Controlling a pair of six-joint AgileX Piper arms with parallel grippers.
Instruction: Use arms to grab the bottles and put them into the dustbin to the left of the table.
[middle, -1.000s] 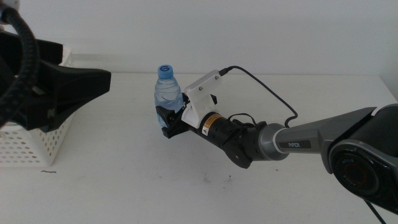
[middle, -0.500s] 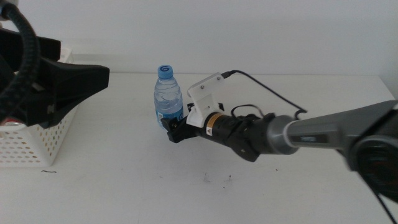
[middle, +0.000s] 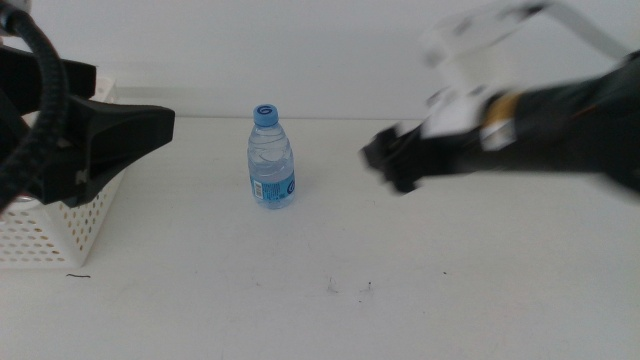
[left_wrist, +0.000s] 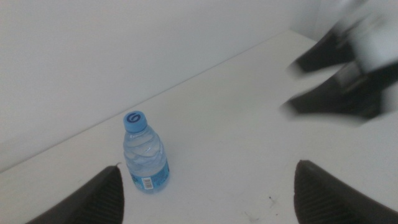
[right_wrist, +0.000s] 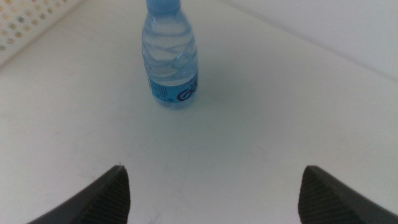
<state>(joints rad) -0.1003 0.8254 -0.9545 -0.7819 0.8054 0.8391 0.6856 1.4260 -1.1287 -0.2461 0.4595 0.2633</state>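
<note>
I have the small clear water bottle (middle: 271, 158) standing upright on the desk (middle: 330, 250), toward the far edge and a little left of its middle, blue cap (middle: 265, 113) on top and a blue label around the lower body. Nothing touches it. From here it looks nearly empty, so I judge it light and easy to tip; the thin clear plastic will probably give under pressure and may be slick. I would take hold across the body just above the label, below the shoulder, where the wall is straight, and squeeze gently so it neither buckles nor pops out.

The right pincer (middle: 385, 160) is well to the bottle's right, off the desk surface and blurred in the middle view; its wrist view shows the two jaws set wide with nothing between them, the bottle (right_wrist: 170, 59) ahead of them. The left pincer (middle: 150, 125) hangs over the desk's left edge, near the bottle but apart from it, its jaws also spread wide and empty in its own wrist view, the bottle (left_wrist: 145, 152) ahead near one jaw.

The white perforated dustbin (middle: 45, 235) sits at the left edge, partly behind the left arm. The bottle is not yet in it.
</note>
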